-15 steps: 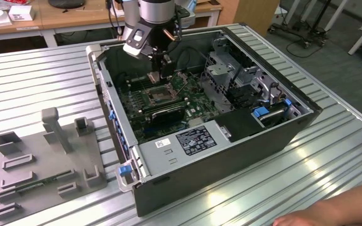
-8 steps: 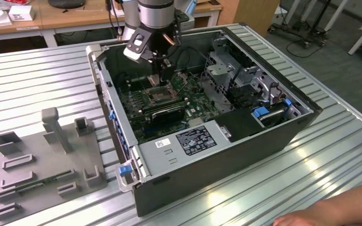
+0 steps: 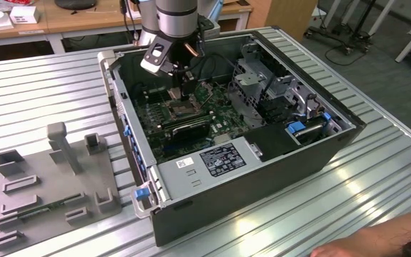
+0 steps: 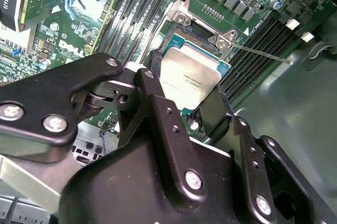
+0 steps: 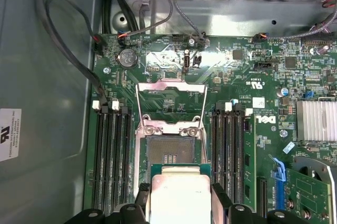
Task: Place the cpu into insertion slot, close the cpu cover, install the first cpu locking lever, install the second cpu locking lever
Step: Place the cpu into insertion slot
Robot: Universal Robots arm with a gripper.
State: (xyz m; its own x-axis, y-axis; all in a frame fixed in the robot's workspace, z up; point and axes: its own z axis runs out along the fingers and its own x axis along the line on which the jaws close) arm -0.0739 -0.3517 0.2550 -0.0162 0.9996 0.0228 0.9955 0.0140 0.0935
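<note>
Gripper [image 5: 181, 202]: jaws clamped on two opposite edges of the cpu [image 5: 179, 186].
Cpu: held over one edge of the insertion slot [image 5: 171, 153].
Cpu cover [image 5: 169, 83]: swung open, clear of the slot.
Insertion slot: mid-motherboard [image 5: 253, 76], between two banks of memory slots [image 5: 113, 150].

In the upper centre of the exterior view, the arm [image 3: 173, 16] is a silver-grey tube. Below it sit a white block [image 3: 155, 53] with a black mark and a copper-coloured piece [image 3: 191, 49]. In the second wrist view the fingers [image 4: 163, 116] are matte black jointed links fastened with silver screws [image 4: 193, 179].
</note>
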